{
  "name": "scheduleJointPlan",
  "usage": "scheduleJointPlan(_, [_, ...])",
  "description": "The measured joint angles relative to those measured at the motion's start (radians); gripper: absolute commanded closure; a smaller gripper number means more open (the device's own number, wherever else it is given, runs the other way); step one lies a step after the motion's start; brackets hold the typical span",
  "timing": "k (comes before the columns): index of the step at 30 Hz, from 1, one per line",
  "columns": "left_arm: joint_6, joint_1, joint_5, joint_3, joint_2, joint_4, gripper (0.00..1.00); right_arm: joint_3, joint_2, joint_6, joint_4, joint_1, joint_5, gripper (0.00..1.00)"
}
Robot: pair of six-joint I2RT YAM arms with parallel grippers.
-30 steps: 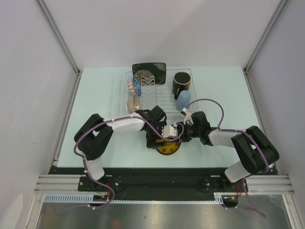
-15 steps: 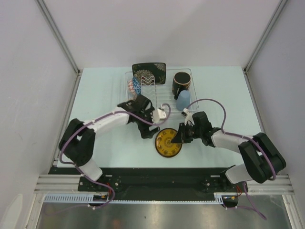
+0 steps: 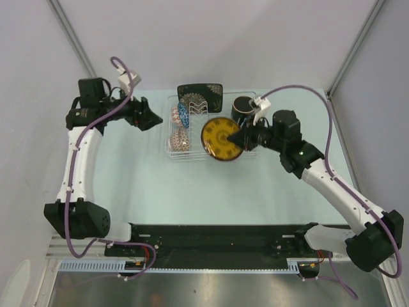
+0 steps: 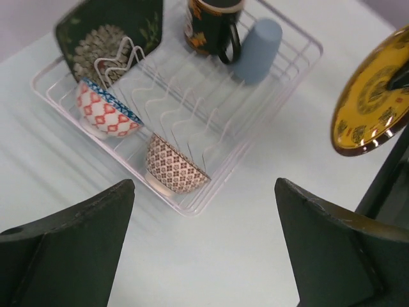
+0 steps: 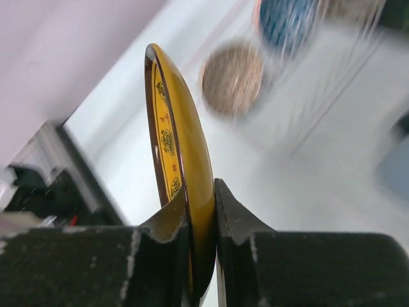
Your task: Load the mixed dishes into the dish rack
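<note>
Yellow dark-rimmed plate (image 3: 222, 138), on edge, clamped by right fingers (image 5: 153, 268), left fingers (image 4: 70, 249) spread empty

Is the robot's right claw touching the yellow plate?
Touching. The right wrist view shows the right gripper shut on the yellow plate, with one finger pressed flat against each face near its rim and no gap on either side.

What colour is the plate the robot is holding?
The plate is yellow with dark patterns and a dark rim; the top view shows it best.
</note>
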Motion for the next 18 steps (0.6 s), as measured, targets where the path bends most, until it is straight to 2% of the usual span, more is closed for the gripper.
scheduleJointPlan(3, [-0.085, 0.105, 0.074, -0.079, -0.012, 0.063, 0.05, 0.159, 0.030, -0.128, 0.037, 0.042, 0.119, 1.00])
scheduleJointPlan(7, [-0.169, 0.178, 0.126, -0.233, 0.001, 0.137, 0.06, 0.255, 0.102, -0.479, 0.177, 0.183, 0.314, 1.00])
scheduleJointPlan(10, [-0.219, 0.190, 0.150, -0.348, 0.011, 0.192, 0.06, 0.297, 0.235, -0.805, 0.275, 0.270, 0.411, 1.00])
scheduleJointPlan(14, [-0.269, 0.200, 0.172, -0.440, 0.011, 0.270, 0.06, 0.320, 0.399, -1.095, 0.252, 0.296, 0.469, 1.00])
scheduleJointPlan(18, [-0.301, 0.221, 0.180, -0.476, 0.011, 0.337, 0.06, 0.346, 0.500, -1.250, 0.153, 0.291, 0.506, 1.00])
